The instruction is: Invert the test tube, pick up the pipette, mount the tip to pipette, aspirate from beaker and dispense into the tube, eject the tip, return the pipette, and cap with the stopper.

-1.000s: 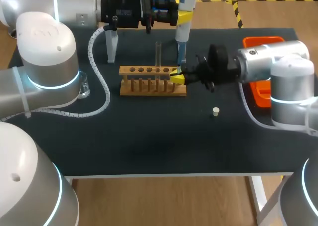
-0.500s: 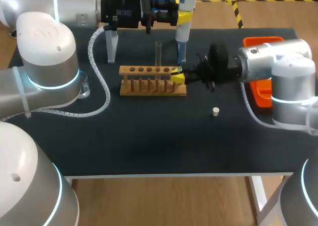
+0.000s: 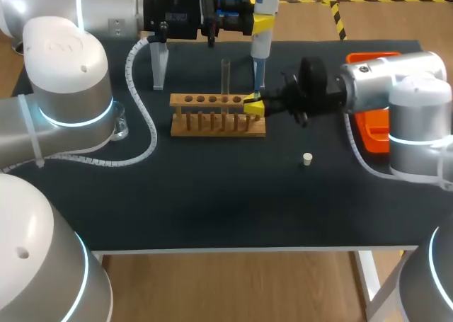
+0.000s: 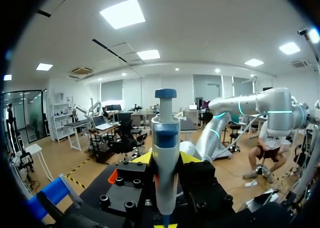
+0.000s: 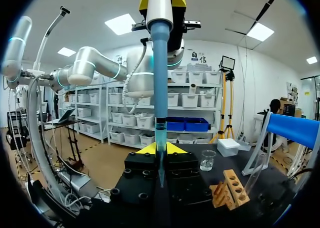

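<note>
My left gripper (image 3: 263, 21) is at the back of the table, shut on the pipette (image 3: 259, 49), which hangs upright with its blue shaft pointing down. In the left wrist view the pipette (image 4: 165, 153) stands between the yellow fingers. My right gripper (image 3: 253, 107) is at the right end of the wooden rack (image 3: 212, 117), shut on the clear pipette tip (image 5: 160, 160) right under the blue shaft (image 5: 160, 72). A test tube (image 3: 226, 74) stands upright in the rack. The small white stopper (image 3: 307, 159) lies on the mat in front of my right arm.
An orange tray (image 3: 370, 134) sits at the right edge behind my right arm. The beaker (image 5: 207, 159) stands at the left, near my left arm's elbow. A clear pipette stand (image 3: 159, 66) is at the back left.
My right gripper has risen slightly with the tip, under the pipette's shaft. My left arm and the pipette have hardly moved.
</note>
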`<state>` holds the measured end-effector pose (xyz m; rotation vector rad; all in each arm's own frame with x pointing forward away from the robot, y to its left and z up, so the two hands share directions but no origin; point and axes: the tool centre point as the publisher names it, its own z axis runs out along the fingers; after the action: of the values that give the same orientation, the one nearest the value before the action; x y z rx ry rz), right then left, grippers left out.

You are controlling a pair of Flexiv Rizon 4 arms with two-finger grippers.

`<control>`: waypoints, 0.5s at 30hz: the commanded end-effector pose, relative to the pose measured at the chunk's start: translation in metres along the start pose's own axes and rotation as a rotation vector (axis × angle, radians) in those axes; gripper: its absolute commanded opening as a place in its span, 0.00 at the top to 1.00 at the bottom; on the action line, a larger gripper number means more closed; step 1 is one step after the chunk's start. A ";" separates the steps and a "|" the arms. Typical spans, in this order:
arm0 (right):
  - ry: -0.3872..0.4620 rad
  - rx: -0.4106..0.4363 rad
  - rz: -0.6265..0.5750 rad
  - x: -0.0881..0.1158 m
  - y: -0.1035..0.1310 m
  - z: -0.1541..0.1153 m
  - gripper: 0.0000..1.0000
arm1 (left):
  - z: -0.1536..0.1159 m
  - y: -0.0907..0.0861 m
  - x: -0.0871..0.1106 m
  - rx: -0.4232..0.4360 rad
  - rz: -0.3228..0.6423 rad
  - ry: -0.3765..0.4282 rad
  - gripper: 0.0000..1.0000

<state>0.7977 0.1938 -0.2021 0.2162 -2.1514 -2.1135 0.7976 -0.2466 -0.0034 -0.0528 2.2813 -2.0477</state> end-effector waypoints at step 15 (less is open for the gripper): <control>-0.018 -0.010 0.024 0.005 0.004 -0.001 1.00 | 0.001 0.002 0.000 0.001 0.000 -0.002 1.00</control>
<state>0.7956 0.1929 -0.2010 0.1755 -2.1373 -2.1190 0.7976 -0.2466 -0.0030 -0.0531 2.2812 -2.0479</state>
